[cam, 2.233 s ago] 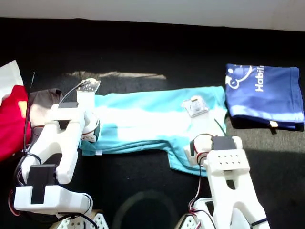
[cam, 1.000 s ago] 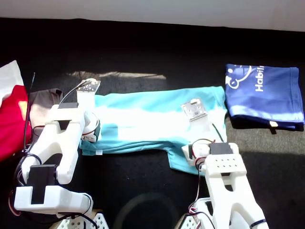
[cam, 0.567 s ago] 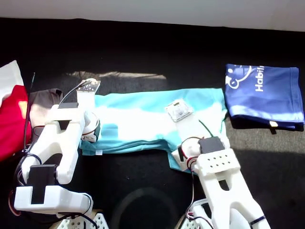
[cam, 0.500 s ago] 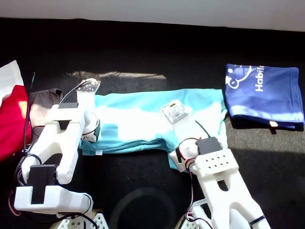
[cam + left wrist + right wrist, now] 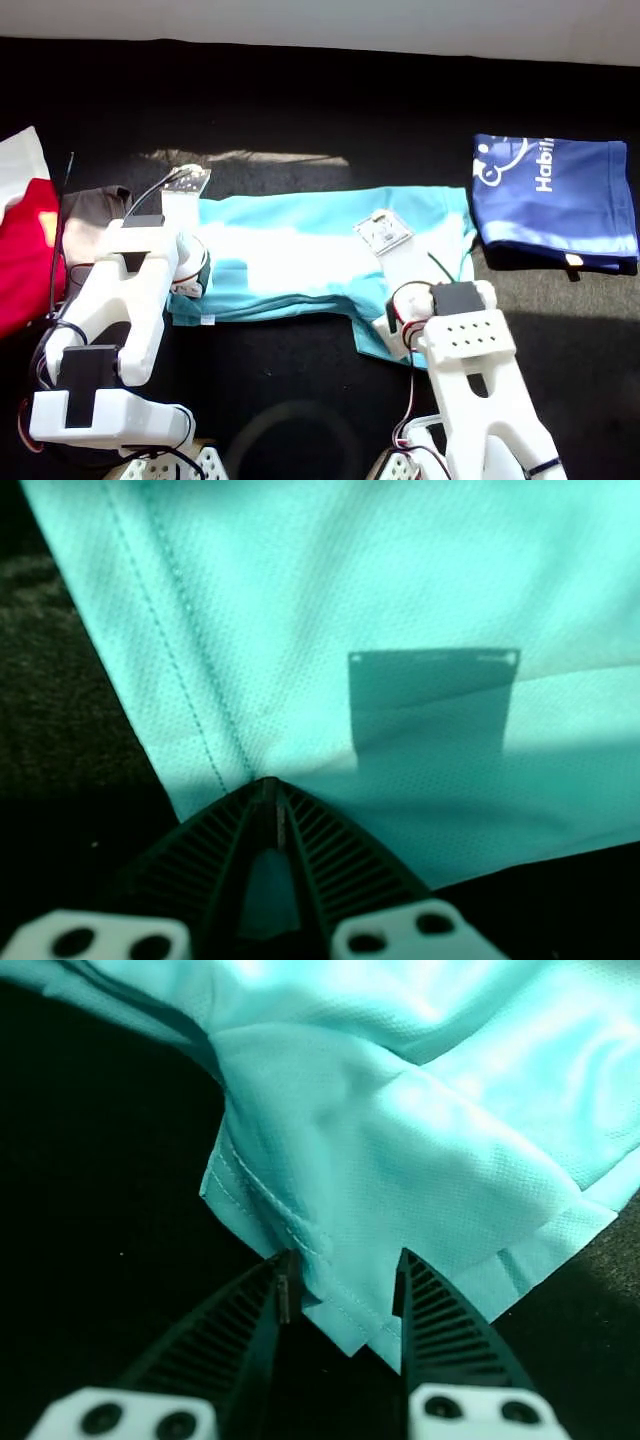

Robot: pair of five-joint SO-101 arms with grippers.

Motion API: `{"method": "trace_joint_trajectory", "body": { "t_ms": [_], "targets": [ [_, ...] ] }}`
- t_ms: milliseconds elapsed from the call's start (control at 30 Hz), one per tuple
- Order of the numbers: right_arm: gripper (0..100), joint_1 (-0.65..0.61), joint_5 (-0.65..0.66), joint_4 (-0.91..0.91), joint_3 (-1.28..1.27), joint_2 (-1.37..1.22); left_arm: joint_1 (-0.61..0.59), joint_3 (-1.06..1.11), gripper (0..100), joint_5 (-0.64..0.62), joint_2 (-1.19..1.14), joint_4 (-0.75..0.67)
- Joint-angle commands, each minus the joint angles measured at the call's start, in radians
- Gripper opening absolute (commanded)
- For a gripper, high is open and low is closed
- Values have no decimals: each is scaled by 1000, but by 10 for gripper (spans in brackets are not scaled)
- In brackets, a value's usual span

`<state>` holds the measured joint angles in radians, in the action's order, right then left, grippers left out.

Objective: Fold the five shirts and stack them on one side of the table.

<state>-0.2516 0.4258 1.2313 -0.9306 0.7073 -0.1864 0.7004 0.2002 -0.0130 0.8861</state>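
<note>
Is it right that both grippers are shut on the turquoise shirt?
Not quite. The left gripper is shut on the turquoise shirt, but the right gripper is open, its jaws standing either side of the shirt's edge, as the right wrist view shows.

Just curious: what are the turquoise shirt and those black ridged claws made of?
The turquoise shirt looks like matte synthetic sports mesh, probably polyester, judging by its fine pinhole weave. The right gripper's fingers look like matte black plastic with moulded ridges.
</note>
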Motion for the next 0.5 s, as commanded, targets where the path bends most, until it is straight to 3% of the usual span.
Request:
{"method": "trace_joint_trajectory", "body": {
  "t_ms": [0, 200, 367, 467],
  "targets": [
    [152, 105, 17, 33, 157, 24, -25, -1, 9, 8, -4, -35],
    [151, 274, 17, -176, 170, 12, -25, -1, 9, 8, -4, -35],
    [0, 226, 17, -375, -77, 12, -25, -1, 9, 8, -4, -35],
    [9, 206, 17, -510, -225, 12, -25, -1, 9, 8, -4, -35]
  ]
}}
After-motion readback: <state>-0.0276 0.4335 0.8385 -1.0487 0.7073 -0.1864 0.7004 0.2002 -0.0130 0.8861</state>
